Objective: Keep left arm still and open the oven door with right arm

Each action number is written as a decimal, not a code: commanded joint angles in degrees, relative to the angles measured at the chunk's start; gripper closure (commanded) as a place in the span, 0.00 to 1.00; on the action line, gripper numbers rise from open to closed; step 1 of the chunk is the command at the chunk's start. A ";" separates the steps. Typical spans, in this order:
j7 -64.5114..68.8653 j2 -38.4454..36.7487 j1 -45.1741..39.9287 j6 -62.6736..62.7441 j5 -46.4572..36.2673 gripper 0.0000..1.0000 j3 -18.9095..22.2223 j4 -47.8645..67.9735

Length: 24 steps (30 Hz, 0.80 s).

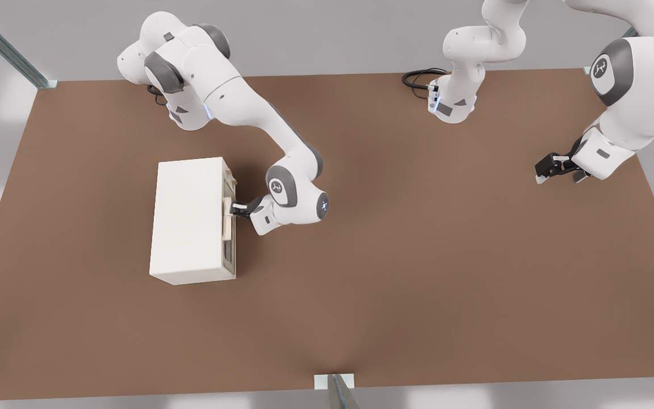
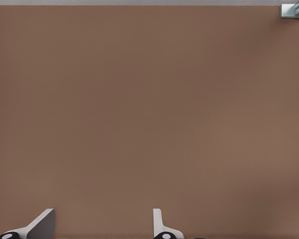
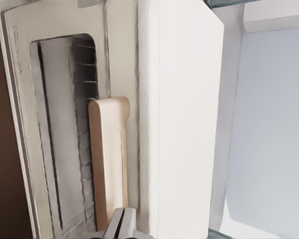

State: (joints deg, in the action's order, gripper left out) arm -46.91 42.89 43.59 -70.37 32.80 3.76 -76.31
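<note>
The gripper point(image 1: 235, 209) of the right arm point(image 1: 230, 102) sits right at the oven door point(image 1: 229, 227), its black fingers reaching level toward the door's face from the front view's right. In the right wrist view two pale fingertips point(image 3: 120, 225) lie pressed together with only a thin seam between them, just at the end of the beige bar handle point(image 3: 109, 159); they look closed, with the handle beside them and not visibly between them. Whether they touch the handle cannot be told.

Directly ahead of the fingers, the handle runs along the door's upper edge, and behind it the greyish glass window point(image 3: 65, 129) shows a ribbed dark interior. The cream frame lies flat against the box, so the door is still closed.

Beyond the door, on the far side from the gripper, stretches the plain white oven body point(image 1: 188, 218), standing on the brown table point(image 1: 418, 272).

Behind the gripper, the arm's wrist and forearm rise back to its base near the table's far edge.
</note>
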 commanded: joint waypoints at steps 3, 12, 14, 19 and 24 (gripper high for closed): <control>-12.68 0.00 0.00 -1.35 0.16 1.00 0.02 -0.33; -18.56 -0.26 1.67 -9.34 -7.75 1.00 -1.39 4.94; -17.26 -3.86 1.15 -11.45 -8.80 1.00 -3.68 4.86; 25.89 -27.59 -28.29 -11.10 -32.97 0.00 -5.17 0.99; 42.25 -34.89 -38.14 -10.93 -33.50 0.00 -4.03 -2.97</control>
State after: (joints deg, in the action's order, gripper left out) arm -39.09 8.76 4.04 -79.20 3.54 -0.52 -78.67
